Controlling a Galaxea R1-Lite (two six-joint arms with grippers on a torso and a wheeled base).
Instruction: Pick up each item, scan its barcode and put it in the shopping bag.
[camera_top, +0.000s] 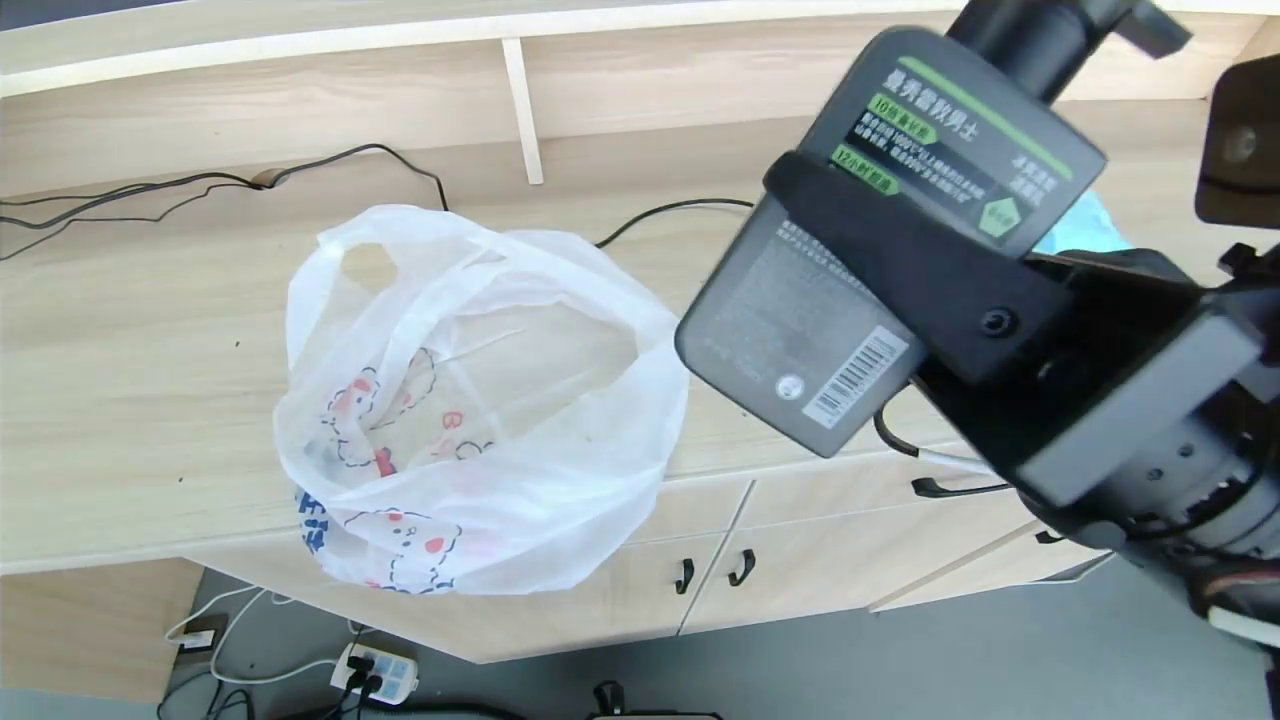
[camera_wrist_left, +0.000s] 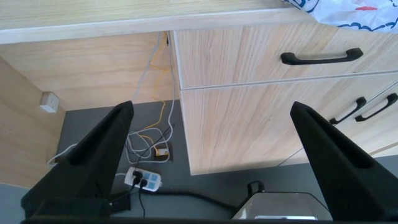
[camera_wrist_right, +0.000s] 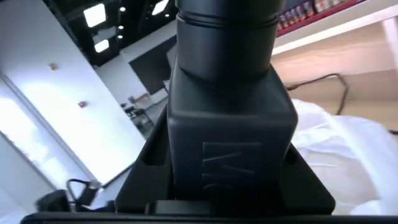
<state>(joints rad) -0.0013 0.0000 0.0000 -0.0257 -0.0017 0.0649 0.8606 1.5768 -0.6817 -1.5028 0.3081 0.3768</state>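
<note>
Wood in a pale grain covers the counter (camera_top: 120, 380), which has a raised shelf (camera_top: 300, 45) along its back edge. Thin black cables (camera_top: 300, 172) trail across the back of the counter. Under the front edge is a cupboard (camera_top: 820, 560) of the same wood with black handles (camera_top: 741, 567). Below it, on a grey floor (camera_top: 900, 660), lies one white power strip (camera_top: 378, 672). The right wrist view looks into a wide room with bright ceiling lights (camera_wrist_right: 93, 14).

The left gripper (camera_wrist_left: 211, 112) hangs below the counter, facing the cupboard front. Its two fingers are spread wide with nothing between them.

One bag (camera_top: 480, 420) of thin white plastic with cartoon prints stands at the counter's front edge, left of the middle. Its mouth gapes upward and its belly bulges over the edge.

One bottle (camera_top: 790, 320), dark grey with a black cap, is held in the air above the front edge, right of the bag and clear of it. Its long axis runs on a slant, with the base down toward the bag and the cap up toward the back right corner. The barcode face is turned to the head camera.

The right gripper (camera_top: 850, 225) is clamped across the bottle's middle.
</note>
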